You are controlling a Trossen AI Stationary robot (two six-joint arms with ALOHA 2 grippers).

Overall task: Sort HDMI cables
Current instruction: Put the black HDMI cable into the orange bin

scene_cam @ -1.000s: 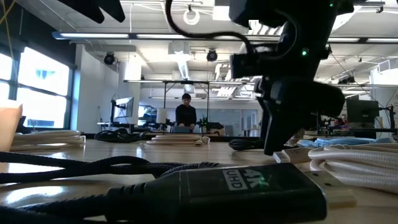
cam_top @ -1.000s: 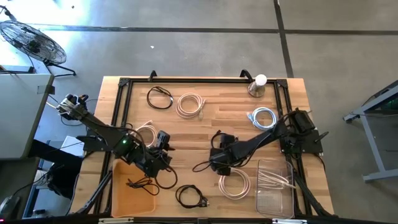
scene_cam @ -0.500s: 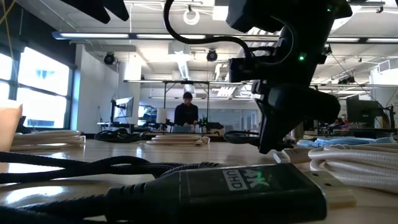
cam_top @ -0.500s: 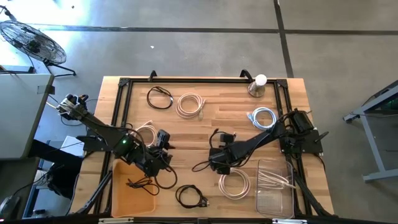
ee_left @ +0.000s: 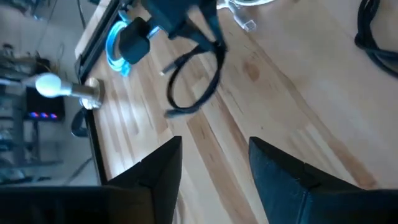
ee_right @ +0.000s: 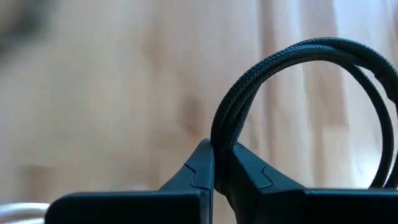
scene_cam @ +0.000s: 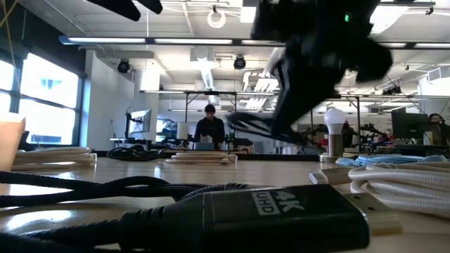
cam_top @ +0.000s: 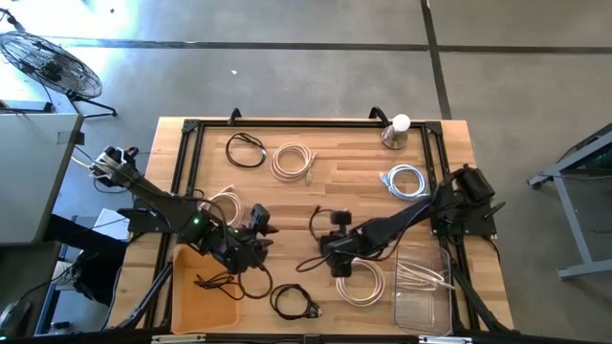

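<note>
Held cable: black HDMI coil [ee_right: 298,106] pinched between the right gripper [ee_right: 214,163] fingers, lifted above mid-table.
Black coils: four seen from above — held one, one at the far left [cam_top: 245,150], one at the near edge [cam_top: 293,303], one in the orange bin [cam_top: 204,287].
White coils: three on the table, more in the clear tray [cam_top: 424,283].
Left gripper [ee_left: 212,163]: fingers spread, empty, beside the orange bin.

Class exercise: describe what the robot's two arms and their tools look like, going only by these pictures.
Both arms are dark, jointed and slender. The left arm carries a small green light. The left tool has two broad, flat black fingers; the right tool has dark angular fingers with stepped inner edges.
</note>
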